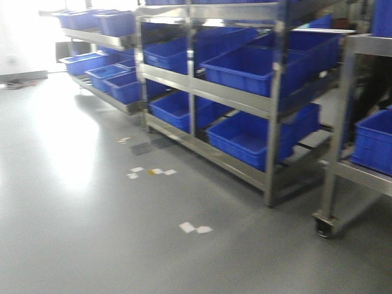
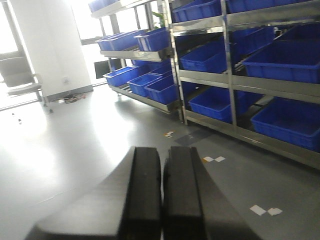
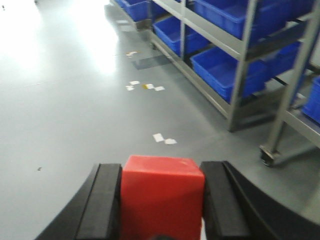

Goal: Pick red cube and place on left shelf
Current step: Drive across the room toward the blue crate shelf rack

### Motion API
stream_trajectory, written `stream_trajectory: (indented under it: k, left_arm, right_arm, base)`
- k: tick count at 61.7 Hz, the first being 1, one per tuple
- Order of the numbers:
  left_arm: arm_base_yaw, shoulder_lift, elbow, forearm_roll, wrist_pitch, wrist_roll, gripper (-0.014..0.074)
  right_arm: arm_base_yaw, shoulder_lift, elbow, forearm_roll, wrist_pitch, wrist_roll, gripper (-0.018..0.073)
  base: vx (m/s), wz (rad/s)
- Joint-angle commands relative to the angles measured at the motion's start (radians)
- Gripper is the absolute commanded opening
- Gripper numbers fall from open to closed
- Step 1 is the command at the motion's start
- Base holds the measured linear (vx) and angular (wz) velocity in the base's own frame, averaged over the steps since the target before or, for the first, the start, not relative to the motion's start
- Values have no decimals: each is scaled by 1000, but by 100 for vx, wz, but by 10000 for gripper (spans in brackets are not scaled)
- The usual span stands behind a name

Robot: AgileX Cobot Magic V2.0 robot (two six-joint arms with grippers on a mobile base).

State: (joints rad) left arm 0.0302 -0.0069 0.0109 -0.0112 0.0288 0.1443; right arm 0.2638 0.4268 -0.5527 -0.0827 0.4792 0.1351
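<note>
Shows red cube (image 3: 162, 195) clamped between right fingers (image 3: 102, 200), left fingers (image 2: 145, 200) pressed together, empty. Leaves placing on left shelf (image 1: 275, 128) undone.

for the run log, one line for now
right gripper: shut on red cube | left gripper: shut, empty | left shelf: ahead, cube not placed

Left fingers (image 2: 145, 200) together; right fingers (image 3: 105, 200) tight against red cube (image 3: 162, 195).

The matt black right tool (image 3: 162, 172) holds a smooth, slightly glossy red cube (image 3: 162, 200), and beyond it are the polished-steel left shelf (image 3: 242, 80), shiny blue plastic crates (image 3: 220, 67) and smooth, sheeny floor (image 3: 65, 115).
</note>
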Motion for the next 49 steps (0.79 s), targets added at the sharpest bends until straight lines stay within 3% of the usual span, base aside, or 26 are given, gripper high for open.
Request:
stream_trajectory:
  k: [1,28,49]
  left_arm:
    - [-7,-15,22,-5,-90,1,106]
    - [-7,-15,22,-5,-90,1,106]
    - [-7,-15,22,-5,-90,1,106]
  right_arm:
    - [-5,4,-27,-4,-86,-7,57]
    - [-5,4,-27,-4,-86,-7,57]
    - [-5,4,-27,-4,-86,-7,57]
  base:
    - [8,50]
    - [12,62]
    - [19,32]
